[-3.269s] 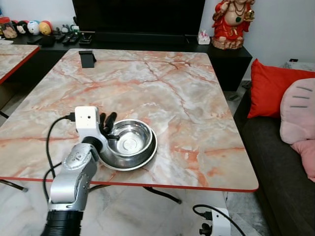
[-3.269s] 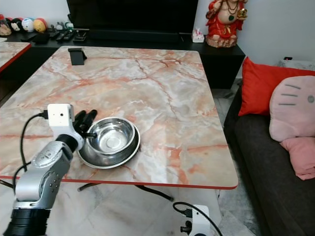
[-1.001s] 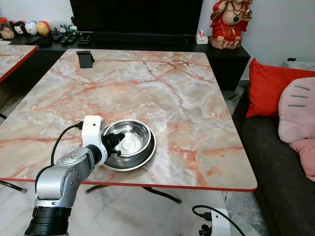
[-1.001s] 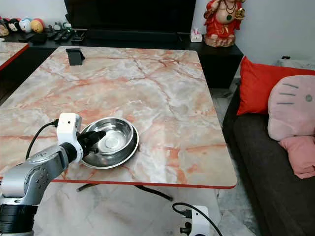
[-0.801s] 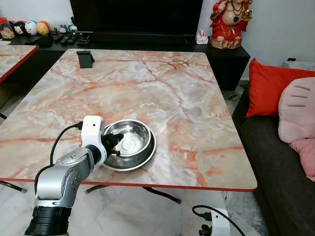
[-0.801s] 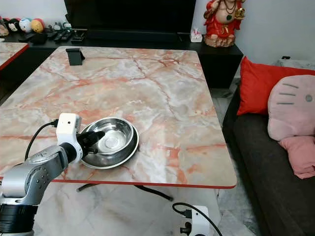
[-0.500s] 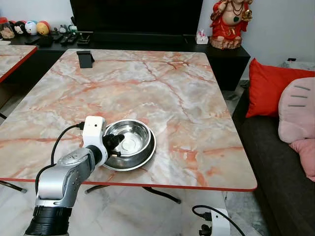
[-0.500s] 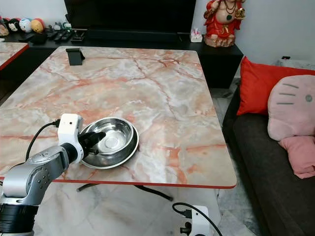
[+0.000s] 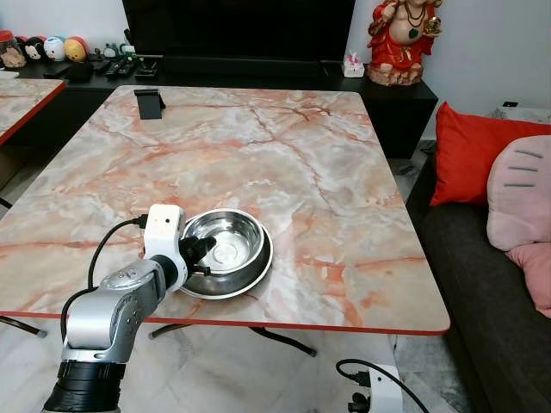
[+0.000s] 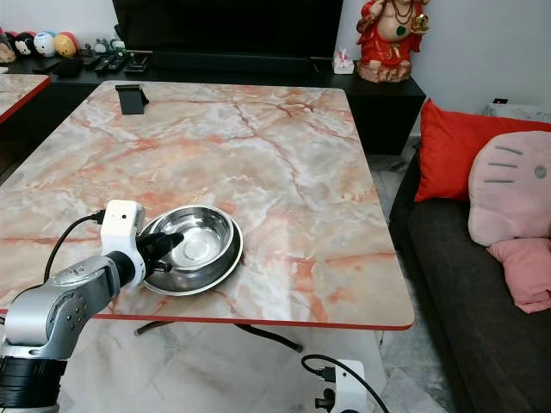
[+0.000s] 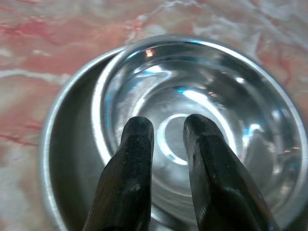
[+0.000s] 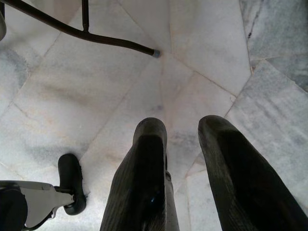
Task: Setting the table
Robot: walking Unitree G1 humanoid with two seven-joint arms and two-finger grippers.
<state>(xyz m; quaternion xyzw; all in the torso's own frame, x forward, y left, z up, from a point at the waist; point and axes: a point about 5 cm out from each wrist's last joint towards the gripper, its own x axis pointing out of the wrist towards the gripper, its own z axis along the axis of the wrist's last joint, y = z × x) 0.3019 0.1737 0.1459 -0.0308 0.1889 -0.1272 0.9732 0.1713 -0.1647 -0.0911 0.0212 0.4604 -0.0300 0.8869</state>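
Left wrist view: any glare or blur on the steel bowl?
Left wrist view: bright specular streaks inside the shiny steel bowl; the left gripper fingers look soft up close. Left eye view: the bowl is sharp with mild highlights on the marble table.

The left gripper [image 11: 166,132] is seen with fingers slightly parted, poised over a steel bowl [image 11: 202,106]. The bowl is nested in a steel plate [image 11: 62,159] on marble.
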